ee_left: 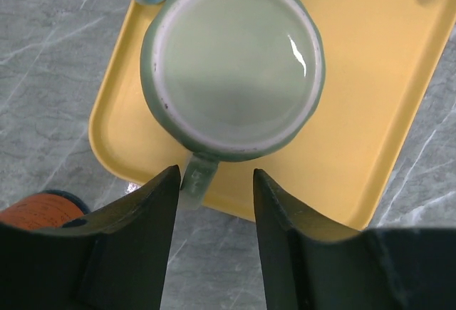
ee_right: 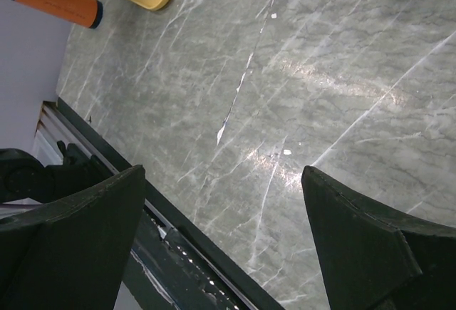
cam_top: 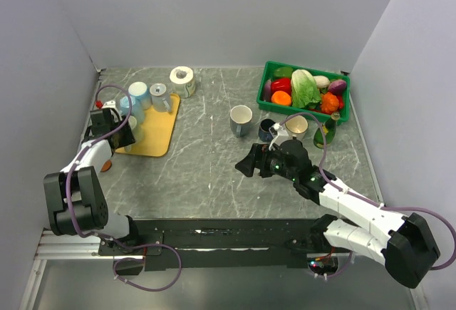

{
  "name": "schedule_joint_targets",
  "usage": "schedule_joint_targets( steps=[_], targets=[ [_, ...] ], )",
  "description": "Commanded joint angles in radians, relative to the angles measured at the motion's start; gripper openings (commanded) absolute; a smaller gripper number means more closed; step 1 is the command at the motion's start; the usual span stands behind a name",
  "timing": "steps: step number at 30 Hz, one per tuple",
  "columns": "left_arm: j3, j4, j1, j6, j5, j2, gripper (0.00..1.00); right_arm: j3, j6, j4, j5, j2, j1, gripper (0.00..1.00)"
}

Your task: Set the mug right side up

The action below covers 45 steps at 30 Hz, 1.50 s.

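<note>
Jaws stand spread on the left gripper [ee_left: 215,174], flanking the handle [ee_left: 197,179] of the upside-down green mug [ee_left: 235,60] on the yellow tray [ee_left: 377,110]; right gripper [ee_right: 222,174] hangs agape above the table [ee_right: 320,75]

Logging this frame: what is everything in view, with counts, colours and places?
green mug: 1, pale green, upside down on tray's near end
light blue mugs: 2, light blue, tray's far end
pale grey mug: 1, grey-white, beside them on tray
tray: 1, yellow, table's left
roll: 1, white, beyond tray
white mug, dark mug, cream mug: 3, table centre
basket: 1, green, far right, holds vegetables
orange tube: 1, blue-capped, near left edge
table: 1, grey marble
left gripper: 1, black, open, straddling green mug's handle
right gripper: 1, black, open, over bare table
</note>
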Motion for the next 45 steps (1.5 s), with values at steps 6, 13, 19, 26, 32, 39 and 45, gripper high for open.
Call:
schedule_joint_targets(
  steps=[6, 13, 19, 26, 32, 39, 45],
  targets=[
    [0.040, -0.004, -0.005, -0.009, -0.003, 0.014, 0.35, 0.015, -0.006, -0.003, 0.039, 0.007, -0.005, 0.95],
    [0.061, -0.013, -0.007, -0.013, -0.010, 0.057, 0.24, 0.010, 0.003, 0.005, 0.034, -0.016, -0.003, 0.94],
    [0.060, -0.010, -0.013, -0.016, -0.030, 0.053, 0.33, 0.013, -0.001, -0.010, 0.045, -0.038, -0.005, 0.94],
    [0.057, -0.002, -0.019, -0.016, -0.034, 0.048, 0.38, 0.003, 0.009, -0.001, 0.036, -0.035, -0.003, 0.93],
    [0.060, -0.002, -0.022, -0.013, -0.027, 0.060, 0.29, 0.004, 0.014, -0.007, 0.040, -0.038, -0.005, 0.93],
    [0.083, -0.031, -0.051, -0.019, -0.064, 0.082, 0.01, 0.012, 0.020, -0.010, 0.039, -0.053, -0.003, 0.91],
    [0.207, -0.258, -0.140, -0.091, -0.169, 0.079, 0.01, -0.010, 0.025, -0.010, 0.033, -0.122, -0.003, 0.91]
  ],
)
